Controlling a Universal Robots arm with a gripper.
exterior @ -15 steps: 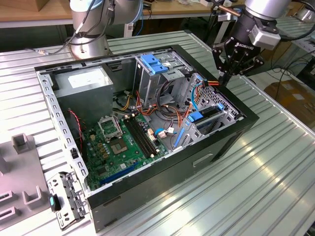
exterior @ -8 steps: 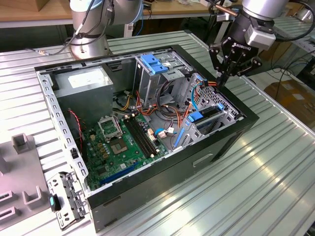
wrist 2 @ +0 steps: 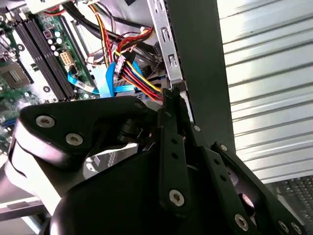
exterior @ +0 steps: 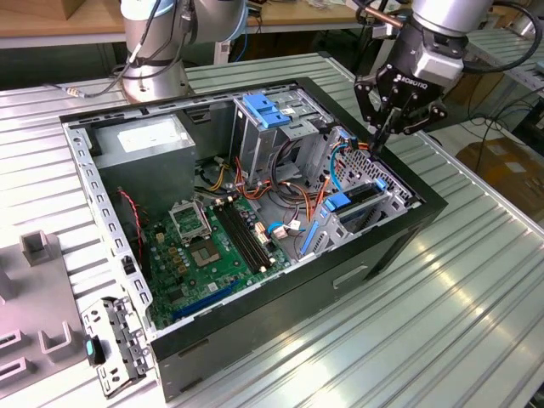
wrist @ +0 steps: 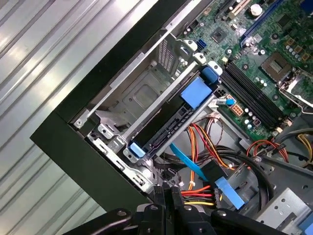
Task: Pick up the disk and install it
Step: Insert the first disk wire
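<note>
The disk [wrist: 168, 120], judged stiff, fairly heavy and shock-sensitive, best taken by its blue carrier edges, is seen seated in the case's drive bay [wrist: 142, 93], the gripper [exterior: 384, 136] pressed together above it.

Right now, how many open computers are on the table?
1. The open computer case lies in the middle of the table; the gripper hangs over its edge at the exterior view's right. More could sit beyond the frame.
</note>
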